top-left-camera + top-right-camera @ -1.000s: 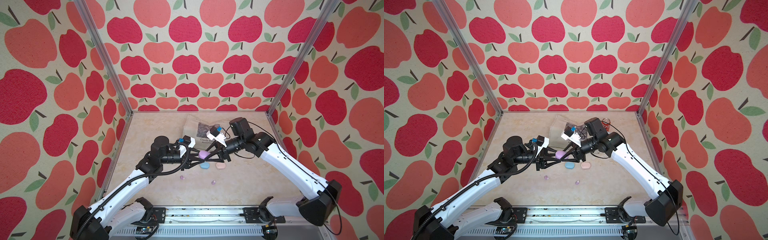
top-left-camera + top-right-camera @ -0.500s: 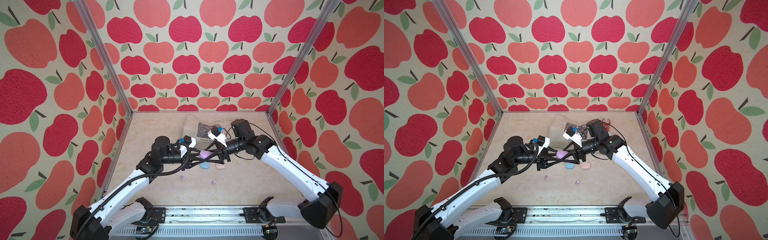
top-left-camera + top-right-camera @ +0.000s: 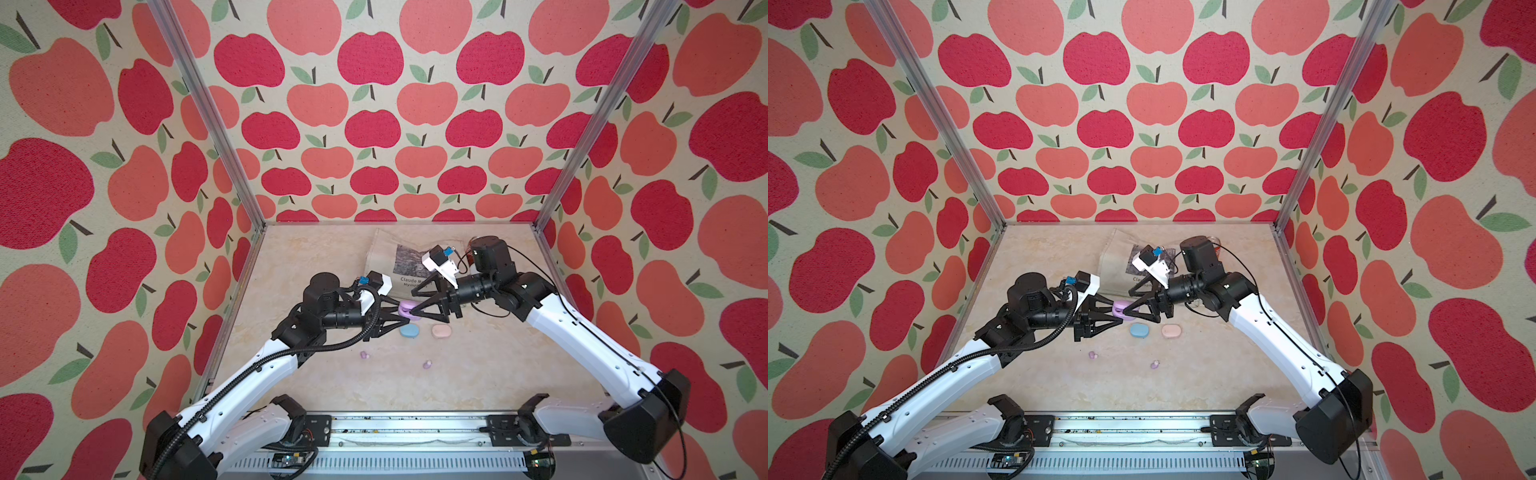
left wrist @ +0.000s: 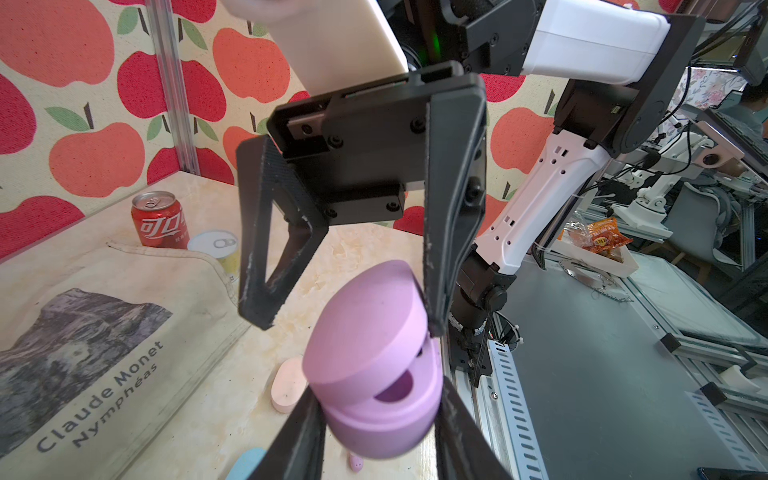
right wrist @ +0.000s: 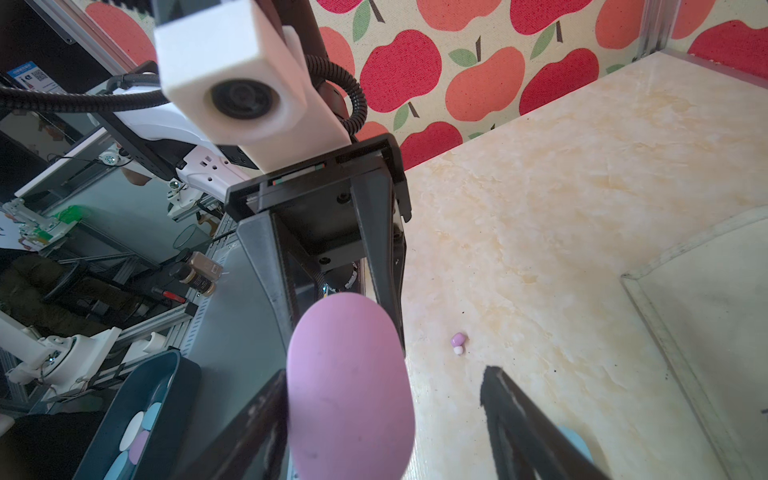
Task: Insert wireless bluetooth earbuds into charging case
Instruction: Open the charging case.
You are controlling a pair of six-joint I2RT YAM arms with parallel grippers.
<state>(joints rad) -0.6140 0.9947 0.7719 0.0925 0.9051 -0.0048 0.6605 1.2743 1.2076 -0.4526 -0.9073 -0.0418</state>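
Note:
My left gripper is shut on the base of a lilac charging case, held above the table at mid-scene. The case's lid stands ajar, with a dark socket showing under it. My right gripper faces it from the opposite side and is open. One of its fingers touches the lid's edge while the other stands apart. Two lilac earbuds lie loose on the table nearer the front. The right wrist view shows one earbud.
A blue case and a pink case lie shut on the table just below the grippers. A printed tote bag lies at the back, with a red cola can and a second can behind it.
My right gripper's jaws have spread apart beside the lilac case. My left gripper keeps hold of the case in the same place.

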